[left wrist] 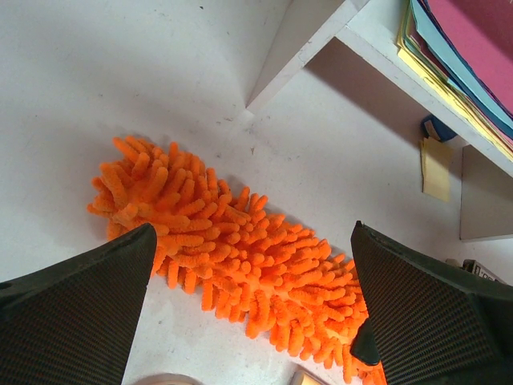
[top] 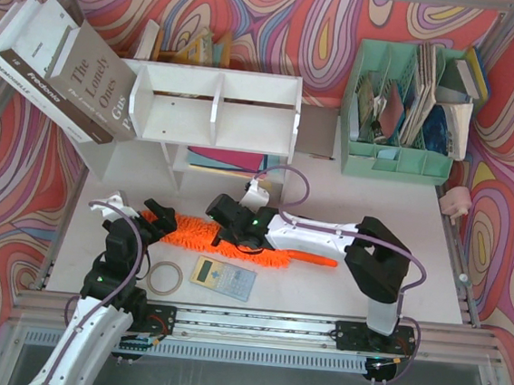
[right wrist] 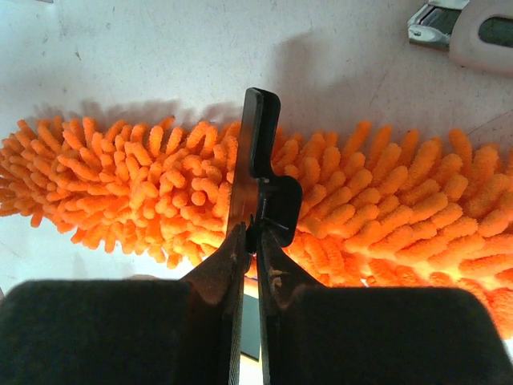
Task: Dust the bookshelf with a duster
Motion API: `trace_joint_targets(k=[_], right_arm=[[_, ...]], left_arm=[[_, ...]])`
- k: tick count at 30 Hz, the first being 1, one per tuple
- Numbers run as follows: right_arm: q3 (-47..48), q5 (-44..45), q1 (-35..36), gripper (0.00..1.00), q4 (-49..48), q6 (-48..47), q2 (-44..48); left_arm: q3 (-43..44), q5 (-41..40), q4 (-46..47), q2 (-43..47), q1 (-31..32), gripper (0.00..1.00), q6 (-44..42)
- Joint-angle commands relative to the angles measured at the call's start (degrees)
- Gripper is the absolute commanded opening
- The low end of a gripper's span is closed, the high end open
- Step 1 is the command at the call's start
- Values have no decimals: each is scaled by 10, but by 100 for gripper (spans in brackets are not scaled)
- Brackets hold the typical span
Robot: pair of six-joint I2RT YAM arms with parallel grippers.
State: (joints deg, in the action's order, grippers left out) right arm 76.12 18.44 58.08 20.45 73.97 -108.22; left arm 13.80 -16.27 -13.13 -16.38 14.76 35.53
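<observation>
One white table [top: 414, 262] sits inside walls [top: 346, 28] covered with pink, orange and blue swirls. The table top is flat and smooth, with little scuff marks.

One white bookshelf [top: 249, 87] stands at the back. It is made of flat boards. Coloured paper sheets [top: 228, 160] lie in its lower part. Two big books [top: 68, 70] lean tilted at its left end. One mint-green organizer [top: 392, 160] with slots stands to the right, stuffed with papers.

There are two arms [top: 378, 259], black and white, with purple cables.

One duster [top: 185, 229] lies flat on the table, just in front of the bookshelf. It is long, bright orange and covered in soft, fat fingers of fluff. Its thin, hard handle [top: 316, 259] points right.

The left gripper [left wrist: 252, 233] hangs over the duster's fluffy left end with its jaws spread wide. The right gripper [right wrist: 260, 128] is on the middle of the duster. Its jaws are pressed together, pinching a small black object.

Near the front lie one flat calculator [top: 223, 278], shaped like a box lid, and one round ring of tape [top: 165, 277]. One grey stapler [right wrist: 465, 32] lies beyond the duster.
</observation>
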Motion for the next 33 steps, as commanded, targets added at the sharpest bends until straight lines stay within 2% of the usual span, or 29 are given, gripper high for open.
trace_joint_targets(k=[1,11,23,29,33], right_arm=[[-9,43,-2,17,15,7,25],[-40,74,-21,17,-16,20,58],[-50,81,-56,14,-60,30,52],[-40,79,-56,25,-30,2,50],[-44,78,-55,31,-21,-86,64]], left_arm=[[-10,5,10,6,3,98,-9],[-10,6,11,4,3,98,-10],[-10,7,12,3,3,98,-11],[-10,6,12,3,3,98,-11],[-8,4,10,2,3,98,-8]])
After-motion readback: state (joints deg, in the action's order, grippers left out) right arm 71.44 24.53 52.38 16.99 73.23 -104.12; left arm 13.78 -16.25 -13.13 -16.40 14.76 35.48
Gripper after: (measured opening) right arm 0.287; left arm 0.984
